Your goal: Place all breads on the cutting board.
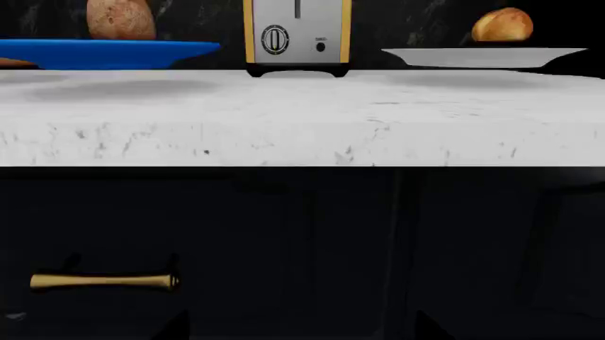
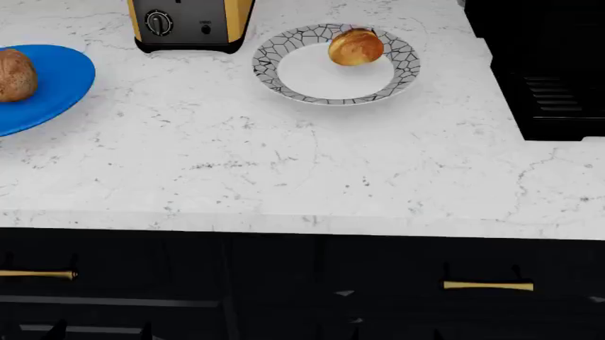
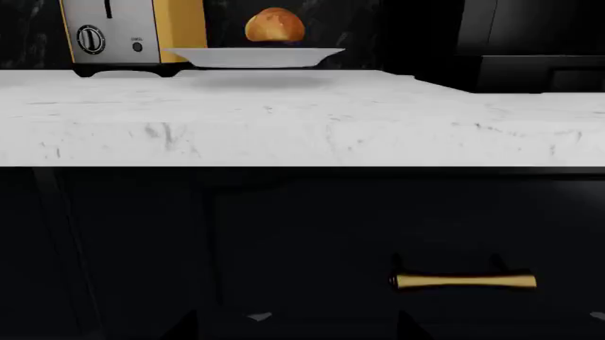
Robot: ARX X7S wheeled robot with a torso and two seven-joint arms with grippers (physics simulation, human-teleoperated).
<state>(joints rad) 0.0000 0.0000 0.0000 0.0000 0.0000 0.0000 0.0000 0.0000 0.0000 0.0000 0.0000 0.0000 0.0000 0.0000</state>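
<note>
I judge nothing done yet: the golden roll (image 2: 355,47) sits on the patterned plate (image 2: 283,79) near the counter's (image 2: 283,163) back edge, the brown roll (image 2: 16,75) on the blue plate (image 2: 57,92) at its left edge, no cutting board shows, and both end effectors are open.

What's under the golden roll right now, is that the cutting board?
No. The golden roll sits on a white plate with a black crackle rim, near the toaster. The plate surface directly beneath the roll is covered. No cutting board is in view.
</note>
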